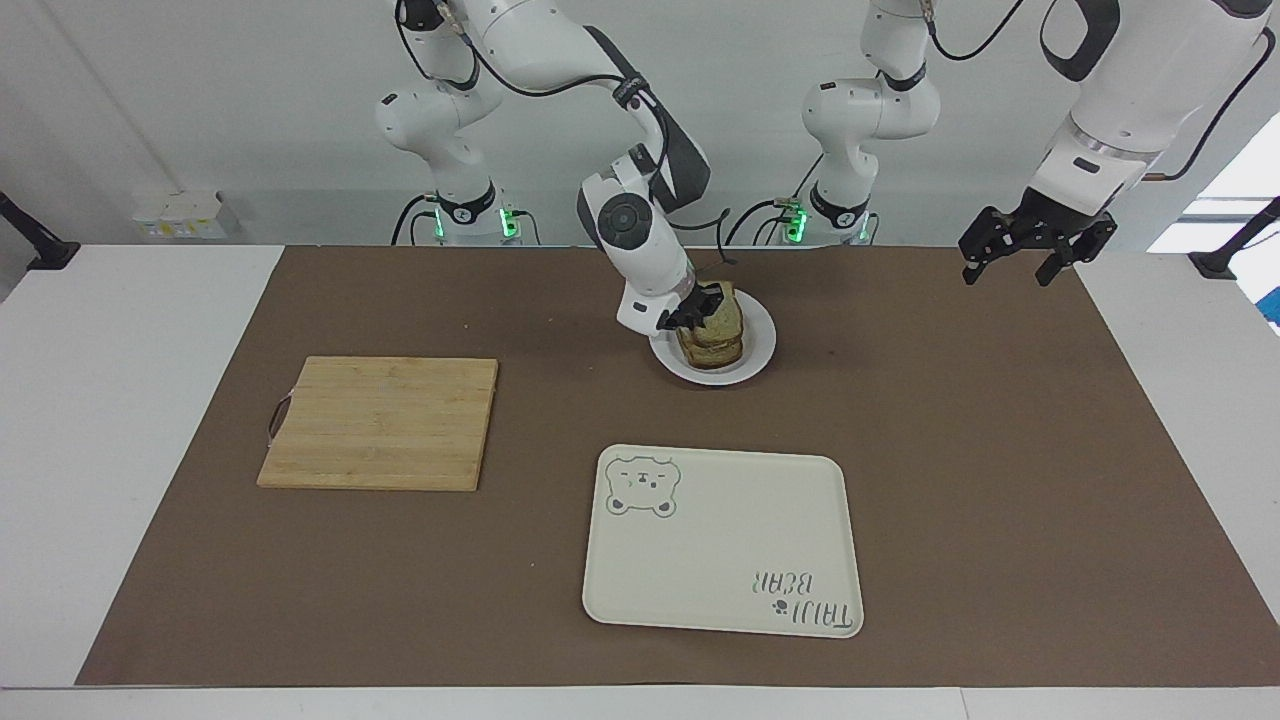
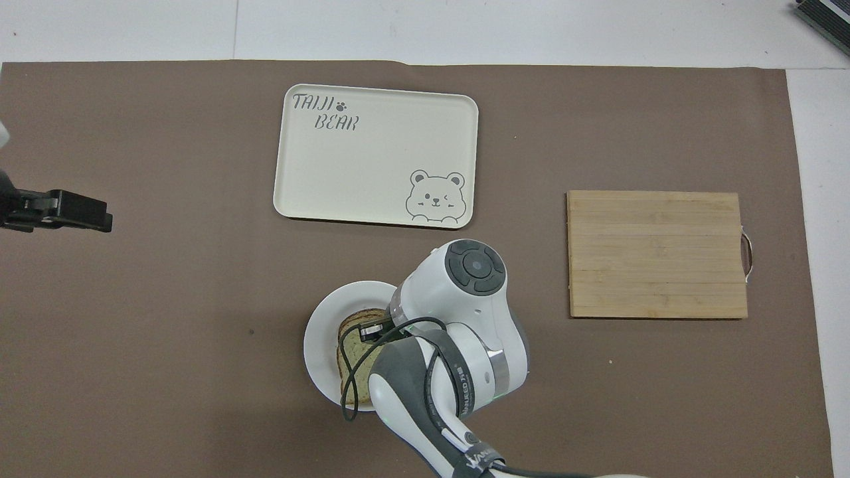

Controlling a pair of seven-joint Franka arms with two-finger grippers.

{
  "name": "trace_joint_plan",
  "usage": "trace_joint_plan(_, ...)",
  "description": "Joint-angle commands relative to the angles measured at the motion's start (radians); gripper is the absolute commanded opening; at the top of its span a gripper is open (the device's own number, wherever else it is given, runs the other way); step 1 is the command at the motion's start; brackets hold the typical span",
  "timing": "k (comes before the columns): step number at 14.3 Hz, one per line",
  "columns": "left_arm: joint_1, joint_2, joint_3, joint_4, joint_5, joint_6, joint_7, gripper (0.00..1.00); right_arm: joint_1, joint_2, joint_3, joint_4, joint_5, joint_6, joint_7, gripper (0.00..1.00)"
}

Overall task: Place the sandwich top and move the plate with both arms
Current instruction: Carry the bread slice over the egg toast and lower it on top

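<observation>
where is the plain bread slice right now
The bread slice is over the white plate, held in the right end effector, nearer the robots than the tray.

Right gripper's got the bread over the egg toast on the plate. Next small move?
Probably lower the right gripper, then open it: the sandwich top is still just above the toast on the plate, gripper shut on it. Left gripper waits open.

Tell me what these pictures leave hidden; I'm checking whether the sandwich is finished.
- Egg: covered in both views by the bread slice that the right gripper holds.
- Whether that slice rests on the toast or hangs above it: unclear in the facing view.
- Plate: overhead, largely under the right arm.
- Left gripper: overhead, cut off by the edge.
</observation>
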Motion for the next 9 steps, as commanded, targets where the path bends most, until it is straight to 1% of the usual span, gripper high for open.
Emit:
trace_joint_plan(1, 0.015, -0.008, -0.008, 0.007, 0.004, -0.018, -0.006, 1.00, 0.001, -0.024, -0.003, -0.035, 0.021, 0.021, -0.001, 0.00)
trace_joint_plan(4, 0.015, -0.008, -0.008, 0.007, 0.004, -0.018, -0.006, 1.00, -0.025, -0.019, -0.005, -0.035, 0.023, 0.022, 0.009, 0.00)
trace_joint_plan(9, 0.015, -0.008, -0.008, 0.008, 0.004, -0.018, -0.006, 1.00, -0.023, -0.019, -0.005, -0.035, 0.023, 0.022, 0.052, 0.00)
